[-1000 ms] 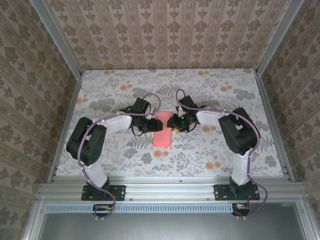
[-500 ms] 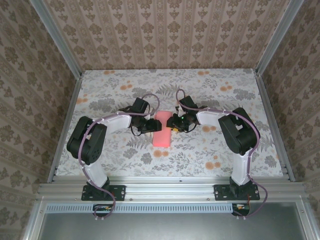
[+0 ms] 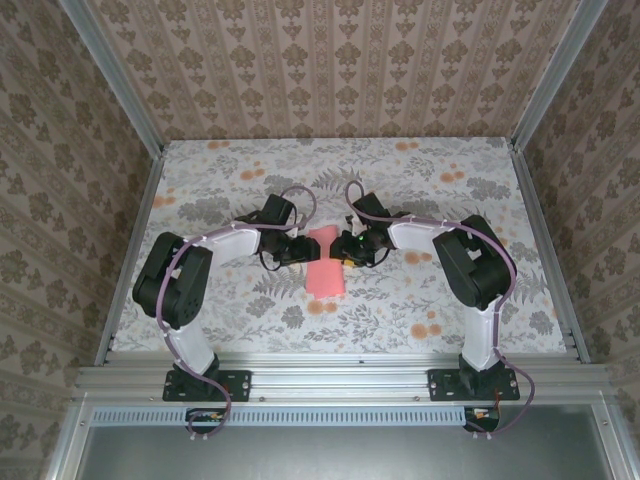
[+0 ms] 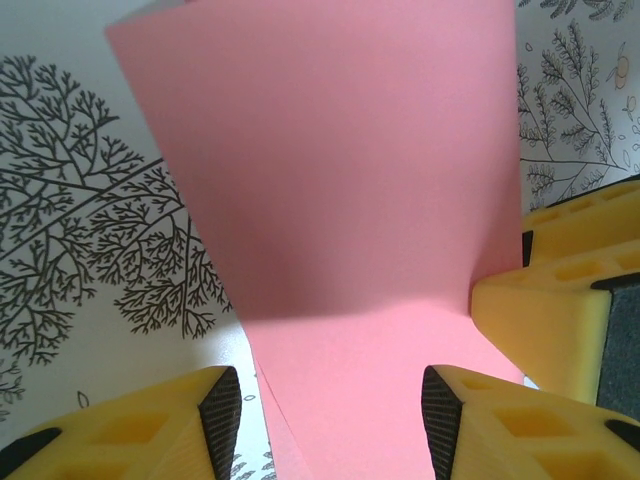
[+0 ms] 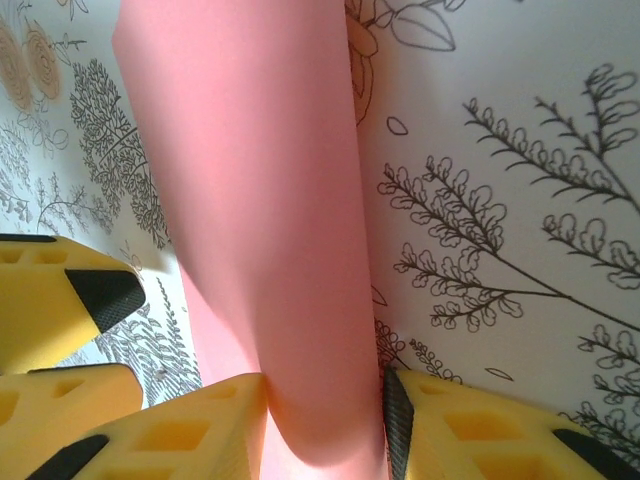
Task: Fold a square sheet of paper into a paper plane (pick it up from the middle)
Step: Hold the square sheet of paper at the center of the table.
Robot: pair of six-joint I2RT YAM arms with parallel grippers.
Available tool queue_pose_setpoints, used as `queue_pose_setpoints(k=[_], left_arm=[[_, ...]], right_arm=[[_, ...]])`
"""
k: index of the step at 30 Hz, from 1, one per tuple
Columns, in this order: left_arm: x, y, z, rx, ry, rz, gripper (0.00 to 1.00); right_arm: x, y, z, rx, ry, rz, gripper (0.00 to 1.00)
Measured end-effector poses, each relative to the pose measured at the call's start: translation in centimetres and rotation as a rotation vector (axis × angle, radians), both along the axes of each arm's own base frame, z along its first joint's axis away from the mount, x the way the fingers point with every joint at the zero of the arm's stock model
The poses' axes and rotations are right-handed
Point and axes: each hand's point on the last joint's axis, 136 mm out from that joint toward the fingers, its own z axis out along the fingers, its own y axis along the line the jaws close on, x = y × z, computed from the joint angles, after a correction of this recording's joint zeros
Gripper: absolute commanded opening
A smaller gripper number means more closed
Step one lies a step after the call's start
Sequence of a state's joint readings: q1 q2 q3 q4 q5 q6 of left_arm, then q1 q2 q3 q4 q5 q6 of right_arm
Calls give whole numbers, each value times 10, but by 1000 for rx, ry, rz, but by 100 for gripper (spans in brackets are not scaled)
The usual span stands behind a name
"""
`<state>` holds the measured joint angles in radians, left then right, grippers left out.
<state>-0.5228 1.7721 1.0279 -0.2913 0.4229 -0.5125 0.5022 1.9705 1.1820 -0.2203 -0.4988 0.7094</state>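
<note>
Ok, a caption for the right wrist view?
Right gripper pinching the bowed coral-pink sheet above the floral table.

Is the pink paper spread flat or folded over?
Folded over: the pink paper bends round softly between the fingers of the right gripper, and from above it shows as a narrow strip, not a square.

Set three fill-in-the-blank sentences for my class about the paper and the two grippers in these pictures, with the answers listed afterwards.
1. The sheet of paper is ____ in colour.
2. The right gripper has its jaws closed on a fold of the ____.
3. The left gripper has its jaws ____.
Answers: pink; paper; open.
</note>
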Motion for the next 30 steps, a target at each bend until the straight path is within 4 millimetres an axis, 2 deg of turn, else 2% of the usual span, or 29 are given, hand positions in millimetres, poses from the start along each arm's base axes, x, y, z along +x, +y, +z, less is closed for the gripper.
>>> queue_pose_setpoints(k=[25,30], left_arm=[[2,3,0,1,-4,2,54],[4,7,5,-1,-13,11,54]], right_arm=[[9,-3,0,-37,18,-63,42],[8,-2,1,-39,19,-59,42]])
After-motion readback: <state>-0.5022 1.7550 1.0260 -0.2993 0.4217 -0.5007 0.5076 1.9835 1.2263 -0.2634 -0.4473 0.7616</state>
